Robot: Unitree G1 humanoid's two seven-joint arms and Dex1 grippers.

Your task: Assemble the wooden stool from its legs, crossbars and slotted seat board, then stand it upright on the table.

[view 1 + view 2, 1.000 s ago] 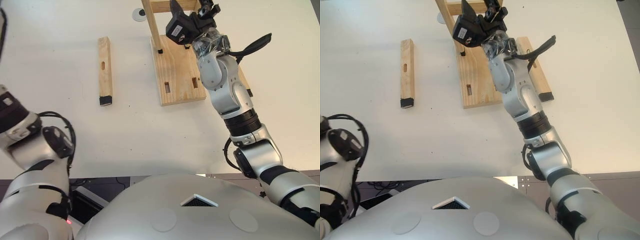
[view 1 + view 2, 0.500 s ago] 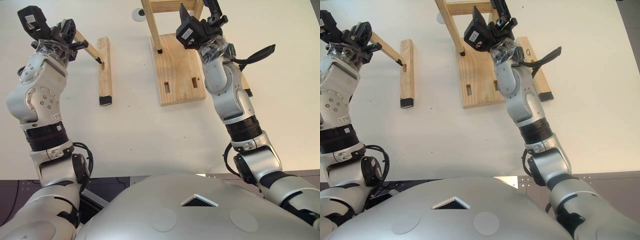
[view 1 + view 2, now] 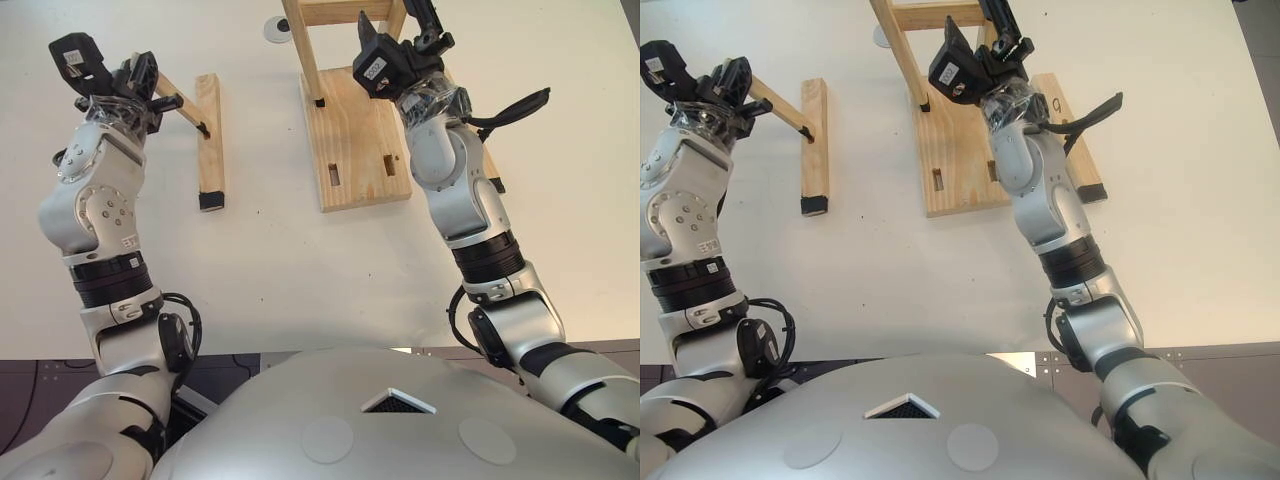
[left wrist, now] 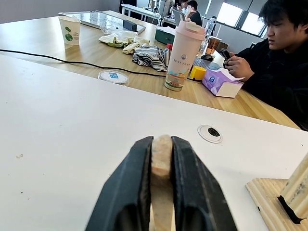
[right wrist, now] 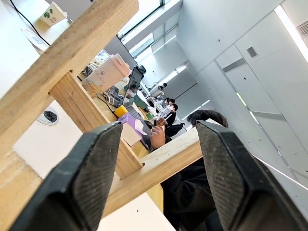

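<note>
From the head view, my left gripper (image 3: 140, 80) holds a crossbar (image 3: 180, 102) by its outer end, and I judge that grip is meant to steer the far tip into the slot of the loose leg (image 3: 209, 140). The tip sits at that slot now. The leg lies flat on the table (image 3: 300, 250), its long axis running away from me and its black foot nearest me, while the crossbar slants from the gripper across to it. The board (image 3: 350, 150) also lies flat and lengthwise. A frame (image 3: 305, 40) stands up from its far slots, and my right gripper (image 3: 395, 20) is at the frame, probably to steady it. In the left wrist view, the fingers (image 4: 132, 178) are pressed onto the crossbar's end, which points straight out between them. In the right wrist view, the fingers (image 5: 91, 173) are spread wide, the frame's bars cross the gap, and I see no contact.
</note>
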